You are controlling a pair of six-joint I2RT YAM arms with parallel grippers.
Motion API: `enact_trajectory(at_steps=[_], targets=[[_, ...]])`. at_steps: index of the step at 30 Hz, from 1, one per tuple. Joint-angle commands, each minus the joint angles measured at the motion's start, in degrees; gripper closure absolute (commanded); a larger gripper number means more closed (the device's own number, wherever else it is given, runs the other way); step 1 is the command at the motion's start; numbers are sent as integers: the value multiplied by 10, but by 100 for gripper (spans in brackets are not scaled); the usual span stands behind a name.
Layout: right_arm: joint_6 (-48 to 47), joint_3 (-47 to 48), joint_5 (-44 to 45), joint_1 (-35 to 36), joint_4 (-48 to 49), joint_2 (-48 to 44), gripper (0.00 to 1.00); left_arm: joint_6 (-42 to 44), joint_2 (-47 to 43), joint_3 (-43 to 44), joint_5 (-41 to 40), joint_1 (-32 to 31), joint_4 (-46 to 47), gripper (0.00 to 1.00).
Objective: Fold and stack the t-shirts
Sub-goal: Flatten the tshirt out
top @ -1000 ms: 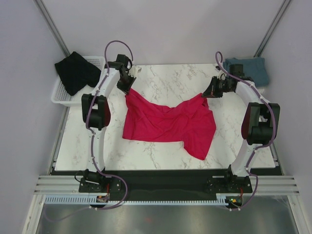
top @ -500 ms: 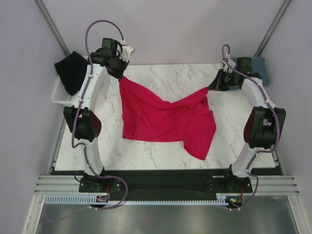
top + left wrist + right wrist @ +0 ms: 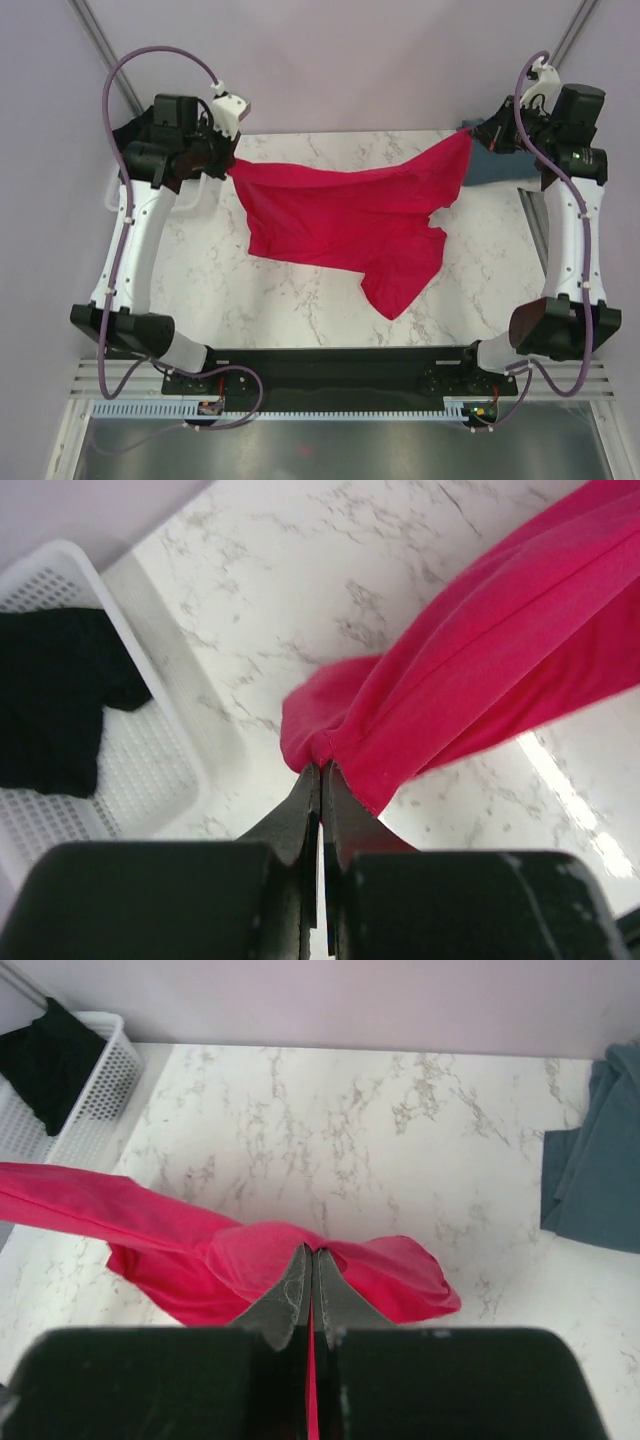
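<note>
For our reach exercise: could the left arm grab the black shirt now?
Probably not yet: though the black shirt lies nearby in the basket, the left gripper is shut on the red shirt.

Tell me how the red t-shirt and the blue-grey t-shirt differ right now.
The red t-shirt is pinched by the left gripper and right gripper; the blue-grey t-shirt lies untouched. The red t-shirt is stretched wide; the blue-grey t-shirt sits compact at the far right. Both are plain cloth.
</note>
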Motion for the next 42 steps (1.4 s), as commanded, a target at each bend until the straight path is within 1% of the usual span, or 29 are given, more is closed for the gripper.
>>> enact_trajectory(at_steps=[1, 2, 3, 4, 5, 6, 7, 8, 9, 10, 11, 12, 14, 15, 18, 20, 21, 22, 23, 26, 29, 30, 33, 38, 42], targets=[[-9, -48, -41, 4, -30, -60, 100, -39, -59, -108, 39, 2, -25, 98], [-8, -64, -44, 5, -39, -68, 100, -44, -78, -137, 48, 2, -30, 98], [-4, -83, -44, 7, -40, -85, 100, -56, -83, -165, 74, 2, -36, 98], [-2, -124, -44, 9, -38, -93, 100, -67, -86, -220, 85, 2, -42, 98], [-2, -145, -42, 12, -29, -103, 100, -76, -80, -246, 99, 2, -46, 98], [-4, -164, -40, 20, -24, -106, 100, -95, -67, -269, 135, 2, -51, 98], [-7, -199, -35, 26, -21, -104, 100, -105, -53, -311, 153, 2, -58, 98], [-6, -214, -32, 35, -12, -98, 100, -112, -22, -331, 170, 3, -55, 98], [-5, -239, -32, 39, -8, -93, 100, -124, -8, -347, 196, 3, -50, 98], [-4, -251, -28, 42, -4, -87, 100, -130, 2, -371, 198, 2, -30, 98], [-2, -264, -23, 45, 12, -77, 100, -134, 18, -377, 195, 2, -23, 98], [1, -286, -12, 48, 20, -70, 100, -133, 53, -378, 197, 2, -23, 98], [8, -296, -10, 48, 34, -47, 100, -134, 100, -367, 196, 2, -23, 98], [8, -295, -8, 48, 38, -39, 100, -137, 138, -360, 199, 2, -21, 98], [9, -279, -8, 48, 42, -20, 100, -137, 189, -310, 186, 2, -12, 97], [6, -270, -8, 50, 40, -15, 100, -136, 203, -291, 168, 2, -20, 85], [5, -263, -11, 49, 40, -14, 100, -137, 203, -280, 165, 2, -25, 77], [3, -262, -13, 50, 37, -12, 100, -137, 197, -281, 164, 2, -27, 64], [1, -261, -16, 49, 35, -10, 100, -143, 190, -285, 159, 2, -26, 60], [2, -263, -20, 49, 33, -10, 100, -145, 156, -320, 152, 2, -27, 52], [5, -271, -23, 50, 34, -16, 100, -145, 121, -368, 152, 2, -27, 52], [5, -275, -23, 50, 35, -17, 100, -145, 115, -393, 142, 2, -22, 50], [4, -281, -21, 50, 35, -22, 100, -146, 99, -423, 142, 2, -14, 50], [1, -282, -21, 50, 34, -24, 100, -144, 96, -425, 139, 2, -30, 52], [2, -281, -19, 50, 36, -24, 100, -150, 96, -430, 148, 2, -27, 51]])
